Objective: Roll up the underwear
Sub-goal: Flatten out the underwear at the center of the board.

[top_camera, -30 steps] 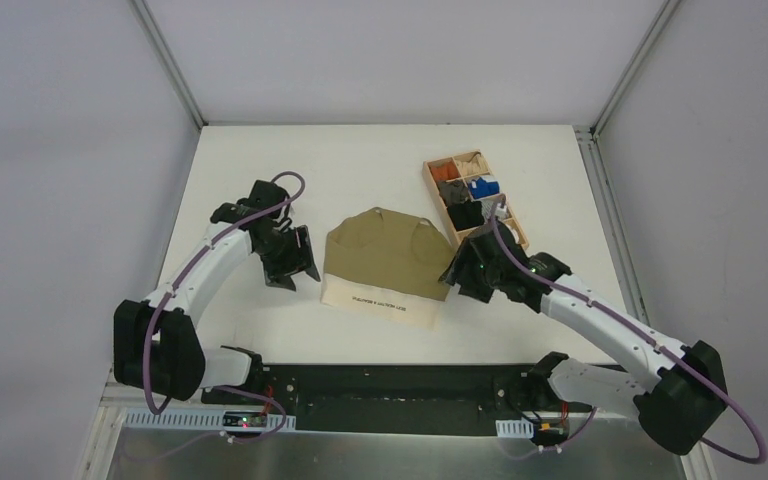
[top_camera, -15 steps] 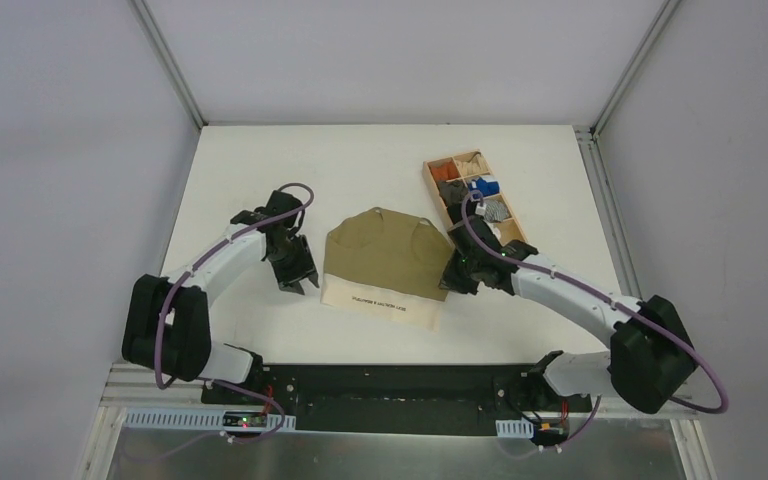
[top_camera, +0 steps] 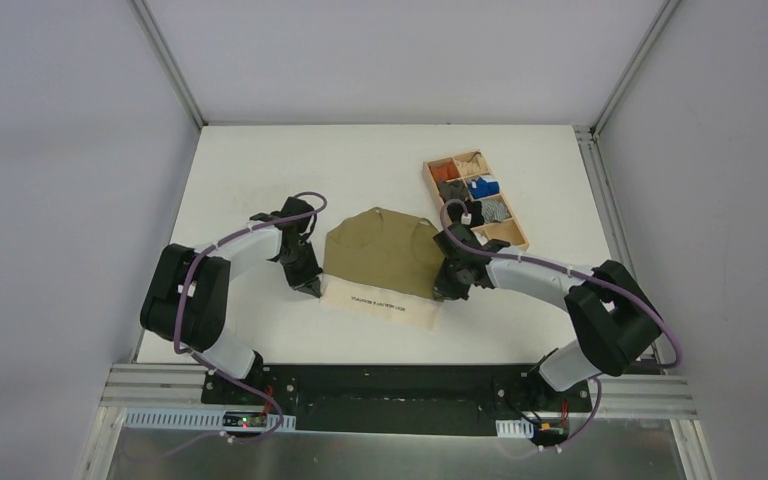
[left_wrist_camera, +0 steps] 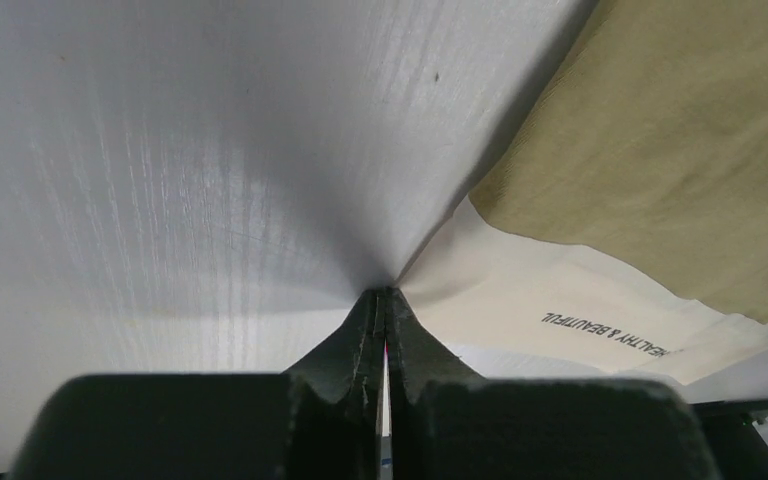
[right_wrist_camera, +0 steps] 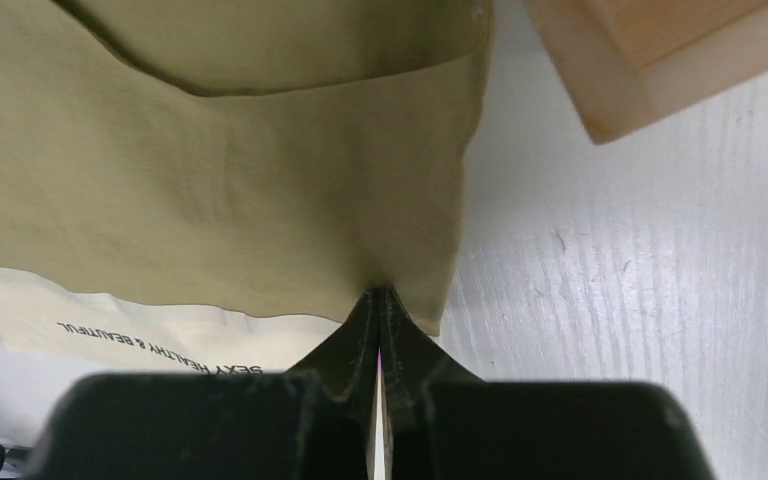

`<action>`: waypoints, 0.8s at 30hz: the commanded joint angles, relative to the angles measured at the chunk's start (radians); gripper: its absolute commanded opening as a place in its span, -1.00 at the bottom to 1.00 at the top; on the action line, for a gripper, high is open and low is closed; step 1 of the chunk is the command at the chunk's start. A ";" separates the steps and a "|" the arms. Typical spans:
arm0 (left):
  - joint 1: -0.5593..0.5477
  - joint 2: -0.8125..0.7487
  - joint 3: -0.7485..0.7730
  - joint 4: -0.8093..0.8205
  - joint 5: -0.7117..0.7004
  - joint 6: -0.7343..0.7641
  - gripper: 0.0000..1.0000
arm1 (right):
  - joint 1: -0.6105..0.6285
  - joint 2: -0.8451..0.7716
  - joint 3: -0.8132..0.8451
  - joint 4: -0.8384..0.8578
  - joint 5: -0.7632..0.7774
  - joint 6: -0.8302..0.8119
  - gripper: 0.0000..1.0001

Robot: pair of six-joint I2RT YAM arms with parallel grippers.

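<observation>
The olive-khaki underwear (top_camera: 380, 252) lies flat mid-table, its cream waistband (top_camera: 380, 303) with dark lettering toward the arms. My left gripper (top_camera: 314, 287) is at the waistband's left corner. In the left wrist view its jaws (left_wrist_camera: 385, 295) are shut, and the waistband corner (left_wrist_camera: 480, 270) tapers into the fingertips as if pinched. My right gripper (top_camera: 443, 292) sits at the garment's right side just above the waistband. From the right wrist, that gripper (right_wrist_camera: 378, 293) is shut with the olive fabric (right_wrist_camera: 210, 180) bunched at its tips.
A wooden compartment box (top_camera: 516, 228) holding several small coloured fabric bundles stands at the back right, close behind the right gripper; its corner (right_wrist_camera: 640, 60) shows in the right wrist view. White tabletop (top_camera: 250, 170) surrounds the garment.
Both arms lowered to the garment's near corners. Both grippers went from open to shut at the fabric edges.
</observation>
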 commanded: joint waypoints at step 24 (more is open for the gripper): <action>0.055 -0.362 -0.001 -0.279 -0.328 -0.072 0.21 | 0.251 -0.132 0.157 -0.070 0.109 0.119 -0.69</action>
